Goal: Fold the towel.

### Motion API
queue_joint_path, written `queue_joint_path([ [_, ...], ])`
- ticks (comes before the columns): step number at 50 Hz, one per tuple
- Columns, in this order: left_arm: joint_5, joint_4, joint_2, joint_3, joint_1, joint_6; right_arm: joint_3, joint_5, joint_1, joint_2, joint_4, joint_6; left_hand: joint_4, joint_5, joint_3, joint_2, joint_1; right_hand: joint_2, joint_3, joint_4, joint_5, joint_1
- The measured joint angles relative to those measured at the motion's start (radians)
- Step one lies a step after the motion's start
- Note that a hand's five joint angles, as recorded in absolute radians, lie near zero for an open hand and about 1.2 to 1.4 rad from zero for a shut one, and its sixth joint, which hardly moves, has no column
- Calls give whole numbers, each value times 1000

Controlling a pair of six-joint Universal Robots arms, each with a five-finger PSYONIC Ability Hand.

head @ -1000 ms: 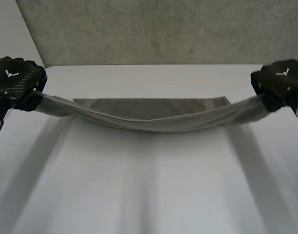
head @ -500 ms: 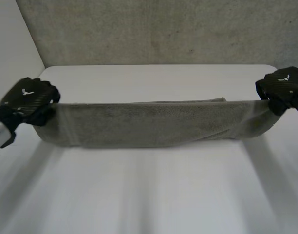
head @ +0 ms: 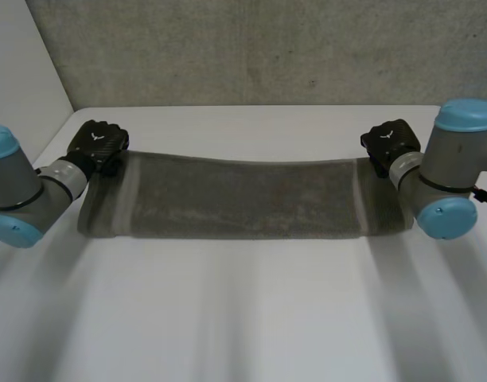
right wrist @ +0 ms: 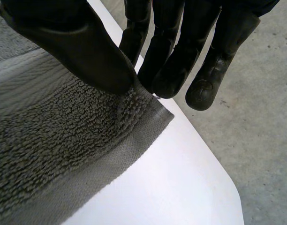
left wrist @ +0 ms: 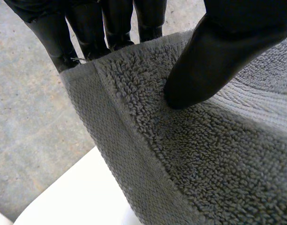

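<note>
left hand [head: 97, 145]: thumb and fingers pinch towel [head: 243, 199] far corner
right hand [head: 391, 143]: same pinch, opposite far corner
towel: grey terry, long band, flat-weave border stripes, stretched between hands on white table [head: 243, 318]

Light is coming across soft and even here, nothing harsh anywhere. The matte white table [head: 251, 318] is soaking up most of it and glowing pale, with no hard glare spots. The long grey terry towel [head: 243, 199] is reading darker and is laying a thin, soft-edged shadow along its near edge. The rough grey concrete wall [head: 267, 48] behind is sitting dimmer. The black left hand [head: 96, 143] and black right hand [head: 391, 142] are catching just a faint sheen.
</note>
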Motion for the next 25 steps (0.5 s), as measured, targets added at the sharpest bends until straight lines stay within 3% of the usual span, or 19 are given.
queue_joint_path([
  [9, 1, 2, -99, 119, -21, 0, -169, 35, 10, 130, 1, -3, -12, -4, -10, -10, -3, 0, 0, 0, 0, 0],
  [11, -2, 2, -111, 134, -23, -1, -201, 39, 10, 149, -1, 0, -192, -143, -189, -196, -137, -24, -33, -30, -30, -22],
  [14, -14, 3, -120, 149, -23, -5, -240, 43, 10, 169, -6, 5, -544, -483, -526, -539, -474, -456, -434, -433, -451, -448],
  [17, -45, 2, -119, 154, -24, -14, -275, 45, 15, 179, -11, 18, -1000, -980, -979, -999, -942, -966, -951, -950, -1000, -948],
  [19, -70, 1, -113, 153, -24, -22, -287, 46, 20, 177, -11, 30, -1096, -1078, -1083, -1095, -1035, -1080, -1076, -1071, -1110, -1067],
  [25, -164, -11, -41, 112, -28, -62, -276, 51, 48, 104, -2, 84, -1106, -1080, -1097, -1104, -1038, -1092, -1103, -1085, -1114, -1097],
])
